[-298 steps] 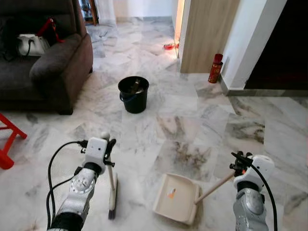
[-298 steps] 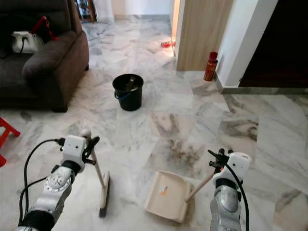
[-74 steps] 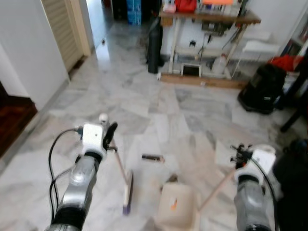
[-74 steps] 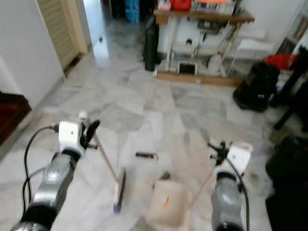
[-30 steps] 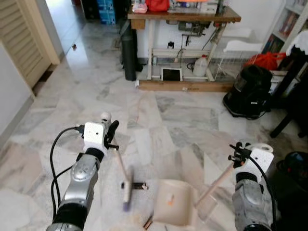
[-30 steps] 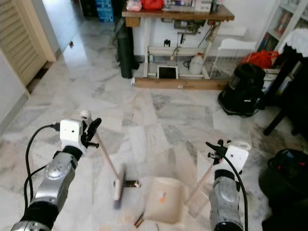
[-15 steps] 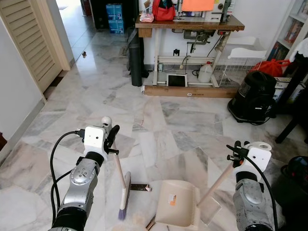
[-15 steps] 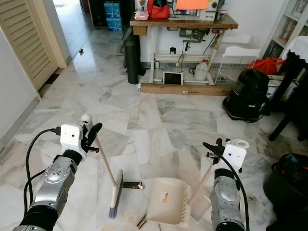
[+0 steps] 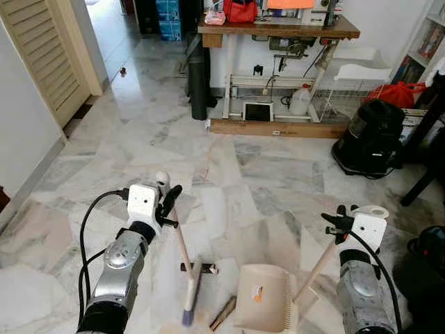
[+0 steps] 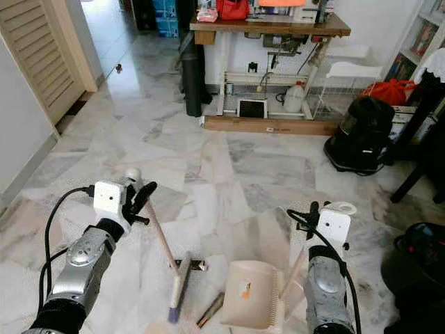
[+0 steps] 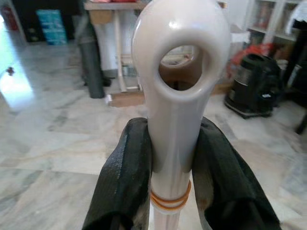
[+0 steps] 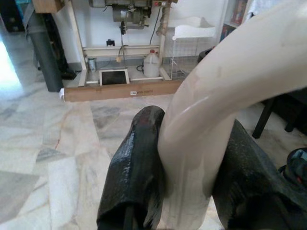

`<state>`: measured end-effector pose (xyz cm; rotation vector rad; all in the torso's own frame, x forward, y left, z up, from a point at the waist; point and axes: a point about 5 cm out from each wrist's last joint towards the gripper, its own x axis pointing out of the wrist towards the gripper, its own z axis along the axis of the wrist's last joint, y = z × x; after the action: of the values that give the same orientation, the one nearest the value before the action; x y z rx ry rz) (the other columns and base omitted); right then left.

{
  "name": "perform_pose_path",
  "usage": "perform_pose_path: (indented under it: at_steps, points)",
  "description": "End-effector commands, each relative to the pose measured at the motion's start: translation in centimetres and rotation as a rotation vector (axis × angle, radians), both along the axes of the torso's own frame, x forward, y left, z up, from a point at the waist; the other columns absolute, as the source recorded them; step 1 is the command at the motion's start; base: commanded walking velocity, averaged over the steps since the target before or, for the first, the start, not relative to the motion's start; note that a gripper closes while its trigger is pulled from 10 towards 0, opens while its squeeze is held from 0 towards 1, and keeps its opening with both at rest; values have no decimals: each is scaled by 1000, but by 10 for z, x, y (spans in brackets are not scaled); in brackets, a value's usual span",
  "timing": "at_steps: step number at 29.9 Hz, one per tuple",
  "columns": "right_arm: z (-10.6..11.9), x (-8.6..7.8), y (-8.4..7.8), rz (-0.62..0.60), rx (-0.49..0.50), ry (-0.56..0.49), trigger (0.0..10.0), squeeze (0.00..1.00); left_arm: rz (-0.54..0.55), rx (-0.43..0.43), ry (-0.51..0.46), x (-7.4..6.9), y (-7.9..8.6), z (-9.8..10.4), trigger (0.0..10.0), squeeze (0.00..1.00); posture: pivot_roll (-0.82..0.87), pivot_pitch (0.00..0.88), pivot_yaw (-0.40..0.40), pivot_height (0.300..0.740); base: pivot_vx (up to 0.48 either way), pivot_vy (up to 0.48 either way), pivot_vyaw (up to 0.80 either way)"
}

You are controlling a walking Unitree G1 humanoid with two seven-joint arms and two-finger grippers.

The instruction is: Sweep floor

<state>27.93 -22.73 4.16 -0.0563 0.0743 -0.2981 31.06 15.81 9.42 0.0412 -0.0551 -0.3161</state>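
Two cream plastic tools for sweeping are in hand over a glossy marble floor (image 9: 83, 229) veined in grey and rust. At about eight o'clock the left tool (image 9: 167, 202) is clamped on the broom (image 9: 182, 257); in the left wrist view its black, slightly textured fingers (image 11: 123, 177) press both sides of the smooth rounded handle, which ends in an oval hanging loop and carries thin orange bands just below the grip. The pale wooden-looking stick slants down toward six o'clock to a narrow flat head (image 9: 191, 292) with a purple-tinged bristle tip resting on the floor. Just beside the head lie a short dark bar-shaped piece of debris (image 9: 201, 268) and a brown stick-like piece (image 9: 224, 313). Right of these, near five o'clock, sits the dustpan (image 9: 268, 306), a shallow cream scoop with a ribbed comb edge and a small orange mark inside, flat on the floor. Its long tan handle rises toward four o'clock to the right tool (image 9: 338, 226), whose fingers (image 12: 136, 172) are closed around the glossy curved top of that handle. At twelve o'clock stands a wooden surface (image 9: 278, 29) on white legs, a dark upright cylinder (image 9: 199, 80) beside it; at two o'clock a black rounded vacuum cleaner (image 9: 372, 136); at ten o'clock a louvred wooden door (image 9: 49, 56)
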Motion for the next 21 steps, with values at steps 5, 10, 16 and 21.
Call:
perform_pose_path:
  at_steps: [5, 10, 16, 21]
  points:
    - [7, 1, -1, 25, -70, -30, 10000, 0, -31, 3, -35, 4, -3, 11, 10000, 0, -46, 0, -19, 740, 0, 0, 0]
    - [6, -2, -3, 13, -68, -29, 10000, 0, -32, 5, -39, 5, -2, 13, 10000, 0, -46, 0, -17, 740, 0, 0, 0]
    - [4, -2, 3, 24, -68, -26, 10000, 0, -52, 13, -39, 7, -3, 14, 10000, 0, -47, 0, -16, 740, 0, 0, 0]
    - [4, -3, 5, 30, -69, -26, 10000, 0, -61, 16, -42, 10, -6, 15, 10000, 0, -50, 0, -15, 740, 0, 0, 0]
